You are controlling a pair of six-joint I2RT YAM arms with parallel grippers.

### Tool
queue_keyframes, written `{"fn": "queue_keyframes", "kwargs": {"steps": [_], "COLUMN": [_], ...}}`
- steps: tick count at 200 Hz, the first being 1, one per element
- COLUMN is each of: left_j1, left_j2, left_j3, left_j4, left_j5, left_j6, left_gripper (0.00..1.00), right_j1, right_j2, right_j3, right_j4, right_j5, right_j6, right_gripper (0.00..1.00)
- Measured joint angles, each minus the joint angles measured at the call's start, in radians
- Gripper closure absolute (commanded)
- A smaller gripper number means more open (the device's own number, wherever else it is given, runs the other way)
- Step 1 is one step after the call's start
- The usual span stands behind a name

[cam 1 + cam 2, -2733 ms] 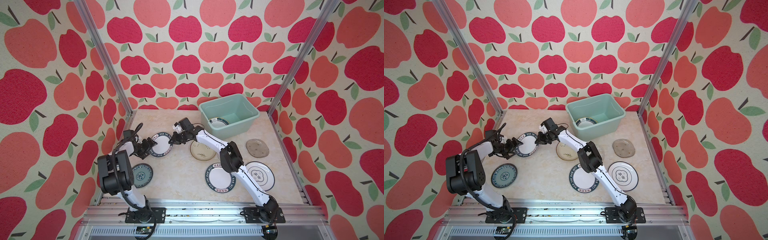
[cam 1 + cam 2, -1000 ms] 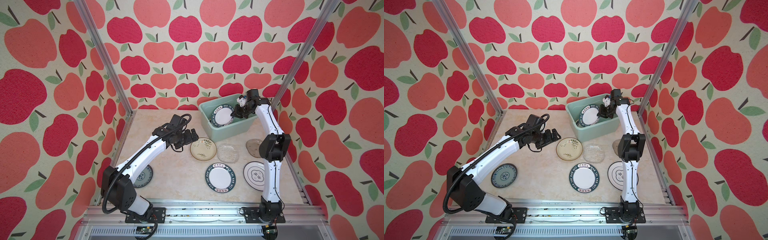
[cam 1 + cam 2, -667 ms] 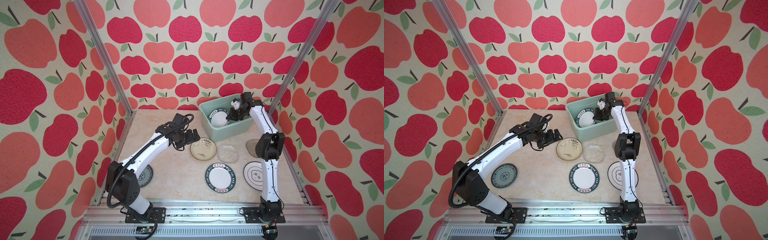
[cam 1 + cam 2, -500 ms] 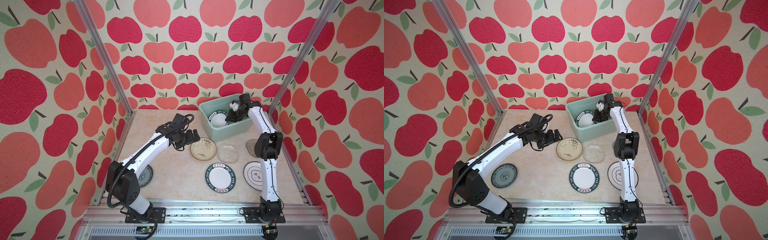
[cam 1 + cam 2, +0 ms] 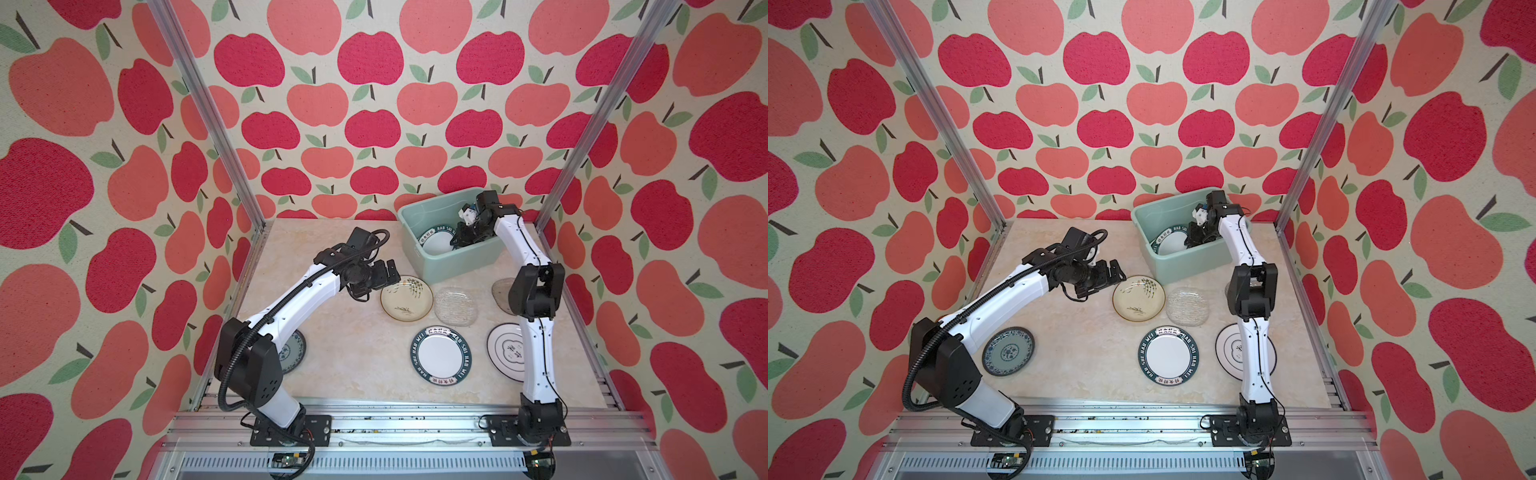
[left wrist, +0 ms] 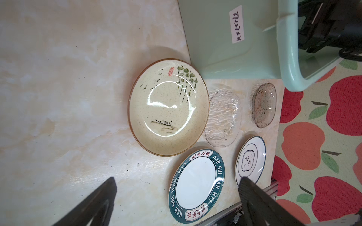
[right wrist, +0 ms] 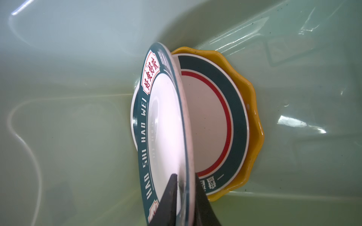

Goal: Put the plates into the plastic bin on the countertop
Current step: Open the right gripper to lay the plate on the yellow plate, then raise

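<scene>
Inside the mint plastic bin (image 5: 457, 266) (image 7: 78, 117), my right gripper (image 5: 462, 239) (image 7: 184, 176) is shut on the rim of a white plate with a dark lettered rim (image 7: 162, 127). It holds this plate tilted on edge over a red-ringed plate (image 7: 211, 117) and a yellow scalloped plate (image 7: 254, 127). My left gripper (image 5: 390, 272) (image 6: 177, 179) is open and empty, just left of the cream plate with a plant drawing (image 5: 406, 293) (image 6: 168, 106). A second lettered plate (image 5: 442, 359) lies on the countertop (image 5: 340, 332).
Also on the countertop are a clear glass plate (image 5: 456, 306), a grey glass plate (image 6: 264, 105), a white plate with thin blue rings (image 6: 250, 158) partly under the right arm, and a blue-patterned plate (image 5: 1008, 351) near the left arm's base. Aluminium rails edge the front.
My right gripper has lowered the lettered plate further into the bin, over the stack. The left arm has barely moved beside the cream plate.
</scene>
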Motion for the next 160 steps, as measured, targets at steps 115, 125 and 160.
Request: {"fn": "queue_keyframes", "kwargs": {"steps": [115, 125, 160], "left_j1": [0.000, 0.000, 0.000], "left_j2": [0.042, 0.044, 0.053], "left_j3": [0.023, 0.025, 0.029], "left_j4": [-0.008, -0.009, -0.010], "left_j5": [0.000, 0.002, 0.009], "left_j6": [0.002, 0.002, 0.002], "left_gripper": [0.01, 0.01, 0.01], "right_j1": [0.021, 0.023, 0.026], "right_j2": [0.001, 0.000, 0.000], "right_j3": [-0.017, -0.018, -0.019], "right_j4": [0.023, 0.024, 0.029], "right_j5": [0.074, 0.084, 0.121], "right_j6": [-0.043, -0.045, -0.064], "right_gripper": [0.57, 0.56, 0.47]}}
